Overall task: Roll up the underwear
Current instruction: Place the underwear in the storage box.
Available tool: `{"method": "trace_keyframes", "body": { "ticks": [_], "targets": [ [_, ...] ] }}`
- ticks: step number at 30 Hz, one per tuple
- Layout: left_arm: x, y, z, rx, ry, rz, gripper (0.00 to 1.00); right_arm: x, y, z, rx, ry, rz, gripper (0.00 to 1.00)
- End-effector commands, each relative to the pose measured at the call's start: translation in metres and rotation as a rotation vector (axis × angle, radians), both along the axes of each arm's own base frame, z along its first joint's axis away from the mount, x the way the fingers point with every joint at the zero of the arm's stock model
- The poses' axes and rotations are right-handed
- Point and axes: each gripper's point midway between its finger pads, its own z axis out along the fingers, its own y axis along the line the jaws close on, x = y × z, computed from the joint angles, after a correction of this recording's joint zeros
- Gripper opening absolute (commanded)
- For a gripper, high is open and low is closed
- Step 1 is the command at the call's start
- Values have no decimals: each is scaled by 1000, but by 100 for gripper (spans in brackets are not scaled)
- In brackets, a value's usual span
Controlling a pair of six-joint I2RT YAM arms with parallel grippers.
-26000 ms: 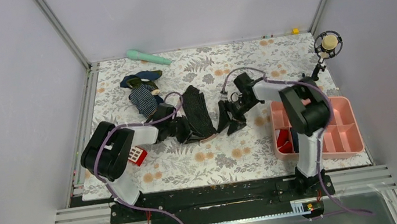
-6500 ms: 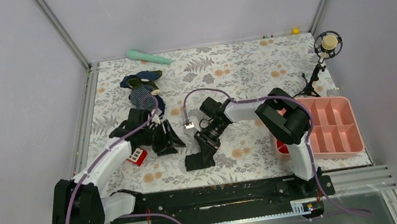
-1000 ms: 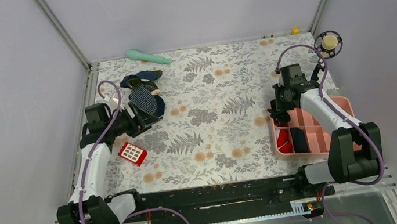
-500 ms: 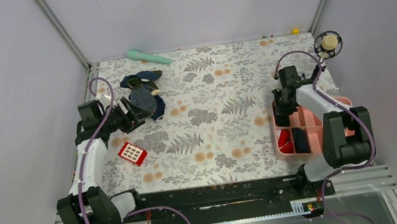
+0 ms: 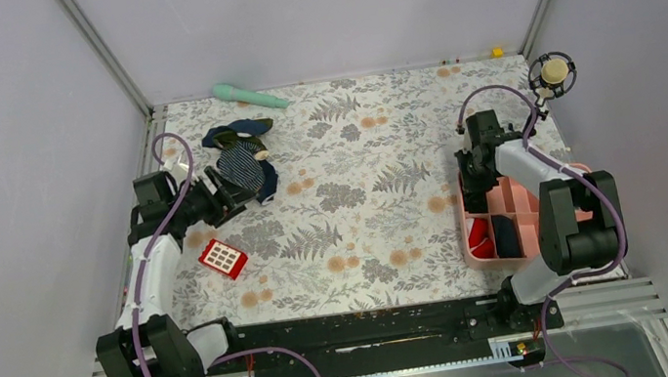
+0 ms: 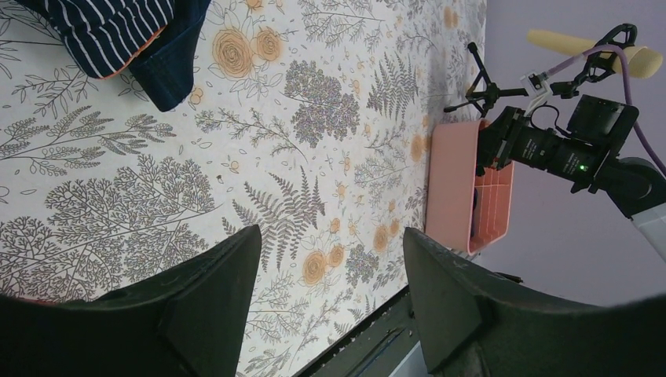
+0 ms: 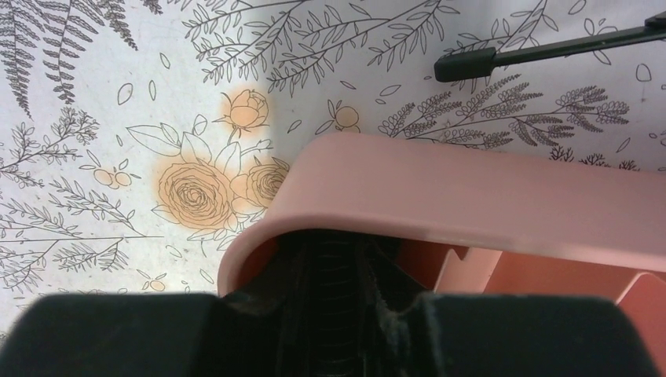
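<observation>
A floral-printed table is enclosed by plain lilac walls, and the action is gathered at its right side. The underwear is found there, inside the corner compartment at the far left of the pink tray. In the right wrist view its ribbed black fabric is seen bunched between the fingers of the right gripper, whose jaws are drawn narrow with the cloth pinched between them. From above, the garment is hidden beneath that gripper, so the tightness of the roll cannot be judged, and no orange tag is seen. In the nearer compartments a red cloth roll and a dark roll are lodged side by side. The left gripper is held spread and empty above the table, just beside the navy striped garment, with the red keypad near it. The rolling itself is judged to be finished, since the black fabric is compact enough to fit one compartment and none of it is seen spread on the table. What is left is judged to be the release of the fabric and the lifting of the right arm clear of the tray.
</observation>
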Motion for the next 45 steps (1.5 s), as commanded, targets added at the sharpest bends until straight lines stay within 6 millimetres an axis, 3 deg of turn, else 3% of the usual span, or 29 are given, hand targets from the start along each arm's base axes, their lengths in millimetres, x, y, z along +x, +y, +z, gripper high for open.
{"method": "trace_keyframes", "body": {
  "ticks": [1, 8, 12, 17, 19, 22, 24, 29, 36, 40, 45],
  "targets": [
    [0, 0, 16, 4, -84, -15, 68, 8, 0, -11, 13, -31, 18, 27],
    [-2, -1, 13, -14, -84, -7, 68, 4, 6, 35, 53, -26, -5, 49],
    [0, -2, 13, -32, -79, -4, 68, -1, 9, 61, 72, -20, -18, 51],
    [1, -4, 14, -47, -74, -8, 68, -13, 13, 78, 96, -4, -33, 52],
    [1, -4, 14, -52, -72, -5, 68, -21, 14, 77, 102, 16, -37, 46],
    [1, -4, 13, -60, -68, 0, 68, -33, 12, 63, 96, 61, -71, 20],
    [0, -5, 13, -62, -70, 0, 68, -37, 14, 51, 107, 93, -95, 13],
    [-3, -5, 13, -58, -67, -1, 68, -29, 17, 28, 123, 132, -104, 9],
    [-5, -3, 13, -33, -74, -2, 69, -13, 14, 5, 94, 165, -116, 13],
    [-4, -1, 14, -27, -80, 1, 69, -5, 12, 26, 91, 128, -126, 13],
    [4, 5, 18, 13, -111, 22, 69, -6, 19, 94, 141, -16, -86, 19]
  ]
}}
